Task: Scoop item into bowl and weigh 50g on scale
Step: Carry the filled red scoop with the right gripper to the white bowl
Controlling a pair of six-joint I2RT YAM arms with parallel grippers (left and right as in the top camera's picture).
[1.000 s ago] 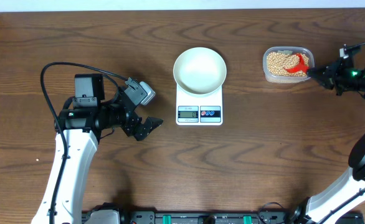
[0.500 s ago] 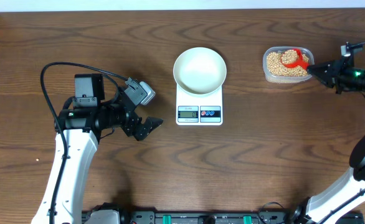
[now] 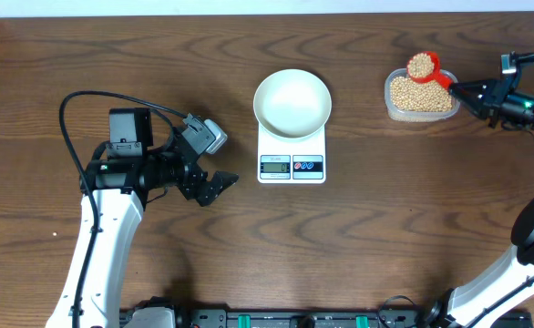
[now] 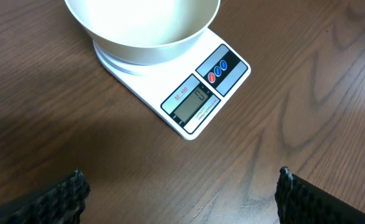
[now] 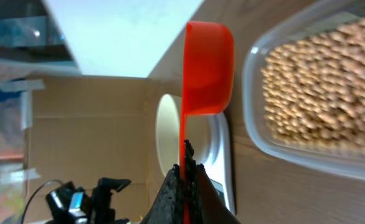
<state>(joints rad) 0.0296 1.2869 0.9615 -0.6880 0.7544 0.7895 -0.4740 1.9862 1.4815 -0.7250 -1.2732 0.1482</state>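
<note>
Red plastic scoop (image 5: 207, 68), heaped with round tan beans (image 3: 420, 65), over clear plastic tub (image 5: 301, 157); right claw (image 5: 185, 177) pinches handle, left claw (image 3: 214, 186) wide. Next: we carry level, leftward to round white bowl (image 4: 145, 53) on flat white scale (image 4: 198, 99).

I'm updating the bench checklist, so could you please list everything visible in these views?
round plain white bowl: one, white, on the scale, looks empty
flat white rectangular kitchen scale: one, white with grey display, table centre
clear rounded-rectangular plastic tub: one, clear, far right
small round beige-tan beans: many, beige, in the tub and heaped in the scoop
red plastic scoop: one, red, above the tub's far edge
brown wooden table: one, brown, under everything
left hand: one, black, open, left of the scale
right hand: one, black, shut on the scoop's handle
</note>
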